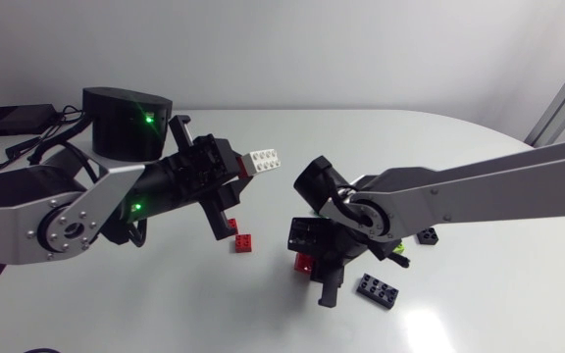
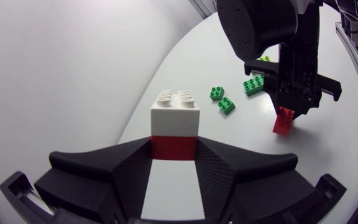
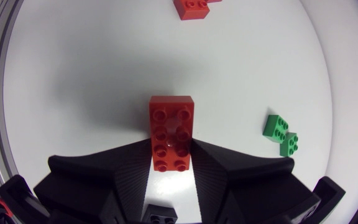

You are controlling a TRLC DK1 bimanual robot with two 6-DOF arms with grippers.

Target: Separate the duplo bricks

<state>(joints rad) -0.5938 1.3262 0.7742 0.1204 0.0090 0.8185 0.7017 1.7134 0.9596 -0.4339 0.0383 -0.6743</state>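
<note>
Your right gripper (image 3: 171, 152) clamps the long red brick (image 3: 171, 121), left gripper (image 2: 174, 149) pins the white-on-red stack (image 2: 174, 121), so lower that brick flat beneath the fingers, then release.

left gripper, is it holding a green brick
No, the left gripper is shut on a red brick with a white brick stacked on it.

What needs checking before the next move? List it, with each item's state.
1. Left gripper shut on the red brick: ok.
2. White brick off that red brick: not ok, stacked on it.
3. Right gripper free to pull the white brick: not ok, shut on a long red brick.
4. Both grippers apart from each other: ok.
5. Bare table ahead of the long red brick: ok.
</note>
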